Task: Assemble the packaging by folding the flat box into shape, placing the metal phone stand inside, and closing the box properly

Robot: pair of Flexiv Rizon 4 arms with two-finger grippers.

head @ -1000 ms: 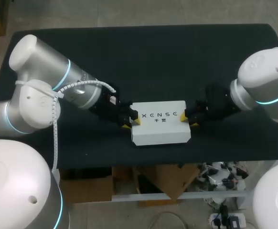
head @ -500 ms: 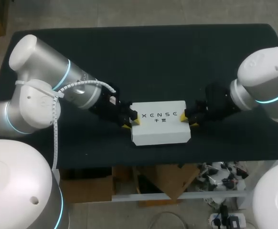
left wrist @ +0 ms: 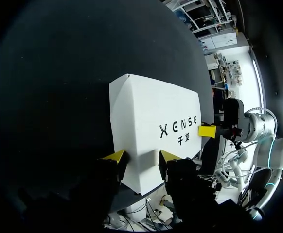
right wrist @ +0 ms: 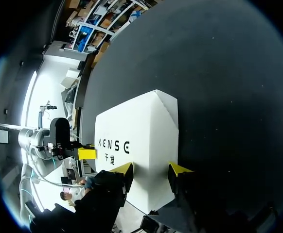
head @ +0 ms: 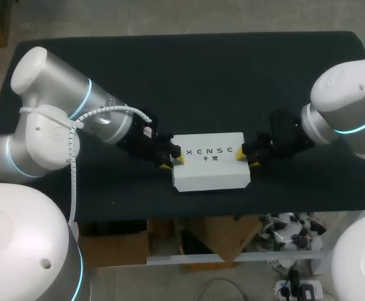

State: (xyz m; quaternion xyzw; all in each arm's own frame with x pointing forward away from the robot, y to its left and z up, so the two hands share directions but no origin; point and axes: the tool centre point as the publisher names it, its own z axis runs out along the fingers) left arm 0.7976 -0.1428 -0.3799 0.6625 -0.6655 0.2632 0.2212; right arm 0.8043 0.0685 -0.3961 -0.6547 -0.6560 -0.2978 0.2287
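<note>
A closed white box point(head: 207, 164) with dark print on its lid lies near the front edge of the black table. My left gripper point(head: 171, 162) is at its left end, one yellow tip on the lid and the other against the end. In the left wrist view that end of the box point(left wrist: 151, 126) sits between the fingers of my left gripper point(left wrist: 142, 158), both touching it. My right gripper point(head: 247, 160) holds the right end of the box point(right wrist: 136, 141) the same way, seen up close in the right wrist view point(right wrist: 151, 170). No phone stand is visible.
The black table point(head: 201, 81) stretches bare behind and to both sides of the box. Its front edge runs just below the box. Both arms come in low from the sides.
The right arm's upper link has shifted slightly. The box and both grippers stay where they were.
</note>
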